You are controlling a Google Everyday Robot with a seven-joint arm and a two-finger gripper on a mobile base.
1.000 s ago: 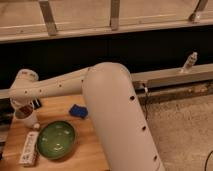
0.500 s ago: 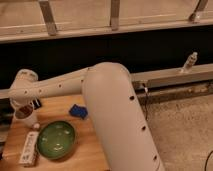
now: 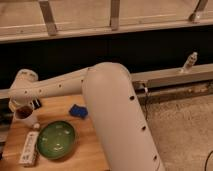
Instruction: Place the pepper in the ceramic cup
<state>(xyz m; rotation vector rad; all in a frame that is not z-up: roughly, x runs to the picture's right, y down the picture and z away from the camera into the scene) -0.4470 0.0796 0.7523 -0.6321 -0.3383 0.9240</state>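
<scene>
One pepper, perhaps upright, beneath jaws

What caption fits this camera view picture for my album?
Robot's gripper hangs over the white ceramic cup beside a green bowl and a blue block.

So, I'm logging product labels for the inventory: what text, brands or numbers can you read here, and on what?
None can be read.
White packet beside the green bowl: any print is too blurred.
Blue block: no marking shows.
Ceramic cup, under the claw: plain.
</scene>
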